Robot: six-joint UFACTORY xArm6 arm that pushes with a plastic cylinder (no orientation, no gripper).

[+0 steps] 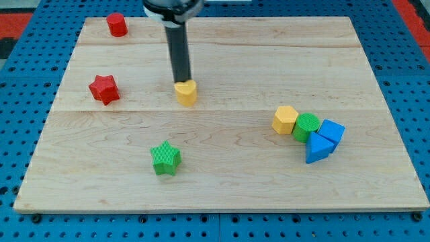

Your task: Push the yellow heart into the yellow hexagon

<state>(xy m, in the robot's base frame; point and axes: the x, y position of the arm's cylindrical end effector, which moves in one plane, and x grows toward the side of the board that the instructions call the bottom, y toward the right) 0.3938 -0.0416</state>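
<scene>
Heart (186,92), yellow, is found mid-board, well left of the hexagon (285,119). It is touched from its top-left by my tip (181,82), a bare rod, so rightward pushing is favoured.

Single camera view, no second view to compare. Looks down at oblique angle from beyond near long edge of pale wooden board (222,181). Faces toward far edge at view's top. Moderate range: whole board within frame, blue perforated table surface (403,81) visible round it. Dark rod (180,54) enters from view's top, upper part cut by frame. Far edge appears narrower than near edge.
</scene>
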